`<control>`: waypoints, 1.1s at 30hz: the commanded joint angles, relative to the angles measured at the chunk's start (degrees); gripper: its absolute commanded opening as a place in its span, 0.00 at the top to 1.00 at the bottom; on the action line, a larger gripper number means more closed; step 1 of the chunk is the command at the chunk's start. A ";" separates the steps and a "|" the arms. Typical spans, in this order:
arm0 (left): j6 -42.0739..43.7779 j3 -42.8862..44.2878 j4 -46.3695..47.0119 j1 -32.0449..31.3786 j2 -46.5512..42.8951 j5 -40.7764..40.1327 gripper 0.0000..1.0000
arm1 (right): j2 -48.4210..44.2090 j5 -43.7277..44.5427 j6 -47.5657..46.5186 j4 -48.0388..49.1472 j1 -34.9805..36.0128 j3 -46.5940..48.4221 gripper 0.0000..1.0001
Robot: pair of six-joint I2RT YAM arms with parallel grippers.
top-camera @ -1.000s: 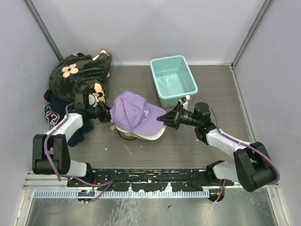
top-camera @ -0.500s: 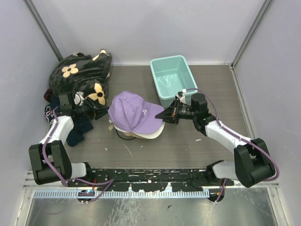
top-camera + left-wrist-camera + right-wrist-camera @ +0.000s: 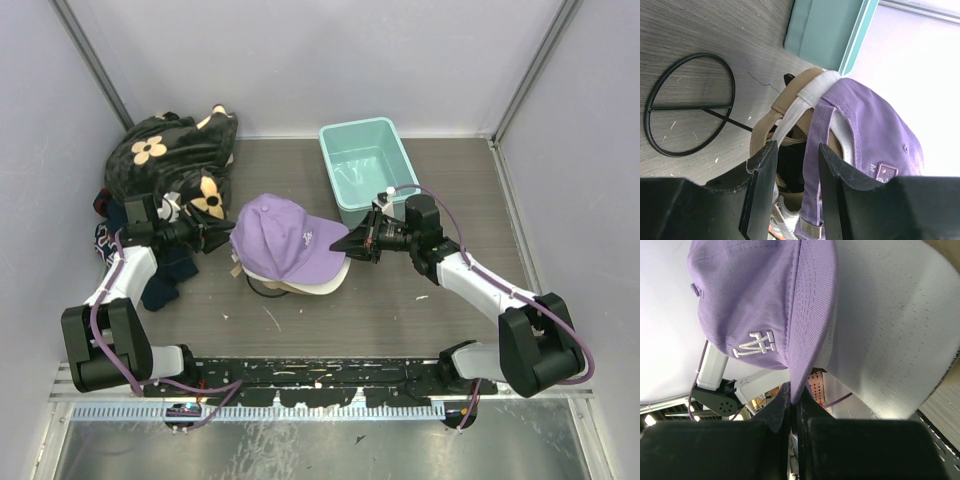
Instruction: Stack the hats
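Obs., hat-stacking run, seen from the bench side.

The purple fabric baseball cap (image 3: pixel 285 240) sits uppermost on a pile at mid-table, close to the near-left corner of the teal plastic bin (image 3: pixel 356 124). The white cap (image 3: pixel 890 330) lies directly below it, its broad perforated brim under the purple brim. The tan cap (image 3: pixel 782 97) shows as a back strap, beside the white strap at the rear, and in part under the white cap. Dark fabric shows inside the pile in the left wrist view; I cannot tell whether that is the black cap.

Right gripper (image 3: pixel 352 243): fingers pressed together on the edge of the purple brim, with the thin fabric pinched between them.

Left gripper (image 3: pixel 218 238): at the rear of the pile, fingers parted by a moderate gap and gripping nothing. The straps lie just beyond the tips.

A thin black wire ring (image 3: pixel 690 105) lies flat on the grey wood-grain table (image 3: pixel 450 180), partly under the pile. The black fabric with tan flower shapes (image 3: pixel 170 160) is heaped in the far-left corner, apart from the work.

Judgement: the step in hand looks like seating the last cap, so the stack appears nearly complete. The next move calls for the right fingers to part cleanly and back off along the line of the brim, so the soft cap is not dragged off the ones beneath. The left gripper is well placed to steady the rear meanwhile.
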 commanded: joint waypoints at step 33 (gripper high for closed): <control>1.33 -4.11 -0.59 -1.24 -5.25 4.95 0.68 | 0.80 0.55 -2.15 -4.38 0.34 1.06 0.99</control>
